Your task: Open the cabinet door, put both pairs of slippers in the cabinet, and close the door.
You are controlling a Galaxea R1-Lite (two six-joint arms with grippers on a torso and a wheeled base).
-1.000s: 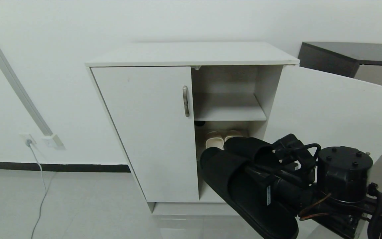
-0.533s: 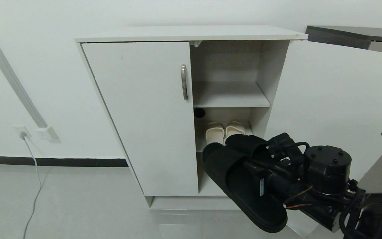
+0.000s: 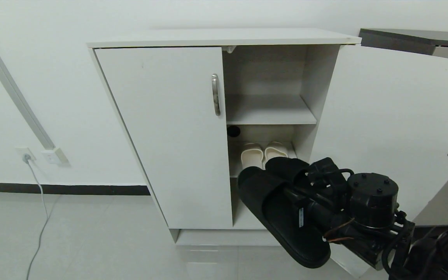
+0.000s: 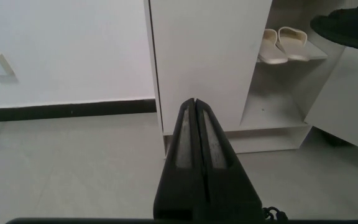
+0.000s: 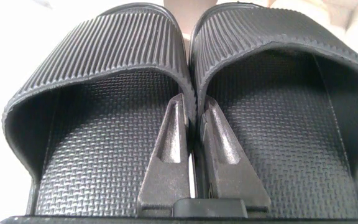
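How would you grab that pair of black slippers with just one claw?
By the two inner side rims, pressed together where the black slippers lie side by side. Come in from the heel end, one finger in each footbed, as the right gripper does: the open heels leave room, while the straps block the toe end.

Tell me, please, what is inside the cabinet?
A cream pair of slippers sits on the lower shelf. The shut left door hides that half, and the held black slippers cover part of the bottom.
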